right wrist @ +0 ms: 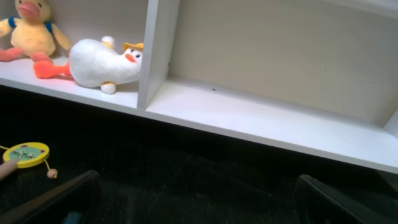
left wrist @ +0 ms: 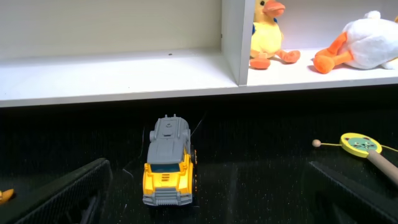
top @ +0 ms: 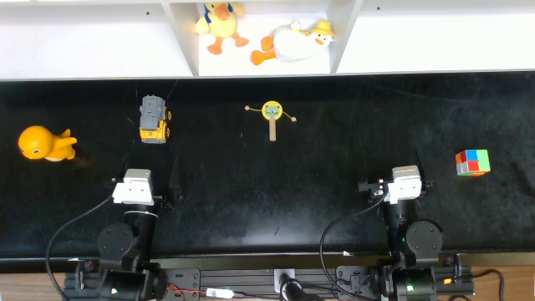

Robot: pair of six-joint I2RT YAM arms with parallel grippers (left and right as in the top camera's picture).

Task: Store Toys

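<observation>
I see the black table (top: pixel 334 167) under both arms, with the white shelf (top: pixel 84 42) along its far edge, split into 3 compartments.

My left gripper (top: pixel 135 177) is raised over the near side of the table, its fingers (left wrist: pixel 68 193) spread wide with nothing between them. My right gripper (top: pixel 405 177) is drawn back the same way, its fingers (right wrist: pixel 56 199) also apart and holding nothing.

The white goose (top: pixel 288 43) lies on its side in the middle compartment, far ahead of both grippers, to the right of the left one and to the left of the right one. The yellow plush duck (top: pixel 221 23) sits upright in the same compartment, just beside the goose on the side nearer my left gripper.

The orange duck (top: pixel 43 144) lies on the table well off to the left of the left gripper and a little ahead of it.

The truck (top: pixel 153 119) is straight ahead of the left gripper, near it, facing it.

The rattle (top: pixel 272 113) lies flat on the table between the 2 grippers and ahead of both.

The cube (top: pixel 472 162) sits to the right of the right gripper, slightly ahead.
</observation>
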